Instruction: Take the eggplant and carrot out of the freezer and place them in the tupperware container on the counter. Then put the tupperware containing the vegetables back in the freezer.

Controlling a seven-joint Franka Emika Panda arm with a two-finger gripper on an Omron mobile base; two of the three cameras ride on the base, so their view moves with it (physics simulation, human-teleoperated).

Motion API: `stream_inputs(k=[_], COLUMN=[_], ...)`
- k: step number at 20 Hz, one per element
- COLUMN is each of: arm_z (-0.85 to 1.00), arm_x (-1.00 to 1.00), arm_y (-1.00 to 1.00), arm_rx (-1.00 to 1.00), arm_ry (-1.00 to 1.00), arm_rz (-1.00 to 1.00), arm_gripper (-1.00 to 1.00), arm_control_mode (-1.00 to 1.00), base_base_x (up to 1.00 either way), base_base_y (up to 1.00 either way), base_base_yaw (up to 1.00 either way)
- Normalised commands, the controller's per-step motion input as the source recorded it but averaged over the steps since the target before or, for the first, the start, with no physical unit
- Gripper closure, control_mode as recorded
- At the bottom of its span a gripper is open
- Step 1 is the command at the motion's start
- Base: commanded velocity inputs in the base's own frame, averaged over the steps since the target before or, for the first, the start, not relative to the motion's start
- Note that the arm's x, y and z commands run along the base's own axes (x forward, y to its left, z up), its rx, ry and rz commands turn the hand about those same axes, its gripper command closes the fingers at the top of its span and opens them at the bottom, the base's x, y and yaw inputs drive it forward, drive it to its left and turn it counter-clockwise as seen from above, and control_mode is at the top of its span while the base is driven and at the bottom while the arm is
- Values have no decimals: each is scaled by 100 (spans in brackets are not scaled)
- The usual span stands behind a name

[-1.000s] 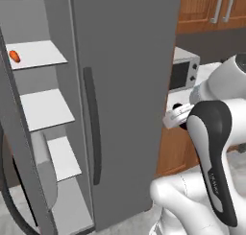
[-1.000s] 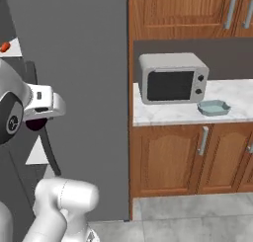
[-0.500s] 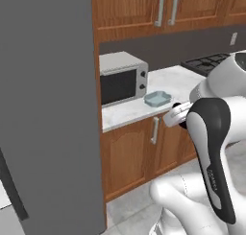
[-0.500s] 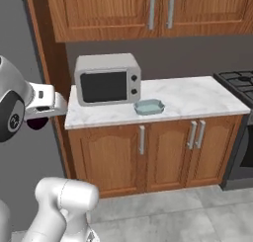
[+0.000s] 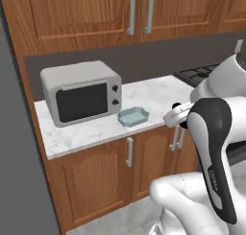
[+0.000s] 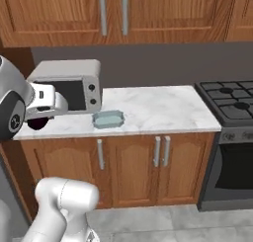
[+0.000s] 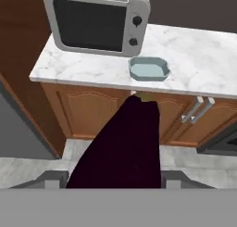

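Freezer gone from view, eggplant (image 7: 122, 147) clamped in pincer (image 6: 38, 121)

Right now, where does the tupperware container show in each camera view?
Left base view: tupperware container at centre, on the counter, right of the microwave.
Right base view: left of centre, below the microwave's right corner.
Hand view: upper centre, above the eggplant.
Shared landmark: the microwave.

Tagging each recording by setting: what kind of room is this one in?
A home-style kitchen, rendered. A silver microwave sits on a white marble counter over brown wooden cabinets, with a gas stove at the counter's end.
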Motion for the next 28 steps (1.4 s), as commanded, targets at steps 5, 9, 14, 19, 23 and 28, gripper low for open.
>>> stream_inputs(k=[5, 9, 14, 19, 23, 28], arm_z=[0, 0, -43, -88, -81, -74], arm_x=[0, 0, 18, 60, 82, 80], arm_y=[0, 0, 1, 45, 62, 50], arm_rx=[0, 0, 2, 0, 0, 0], arm_ry=[0, 0, 5, 10, 9, 9], arm_rz=[0, 0, 15, 14, 5, 0], arm_gripper=[100, 100, 100, 100, 100, 100], arm_control_mode=[100, 100, -100, -100, -100, -100], base_base_x=[97, 81, 24, 0, 0, 0], base_base_y=[-87, -61, -9, 0, 0, 0], base_base_yaw=[27, 31, 12, 0, 0, 0])
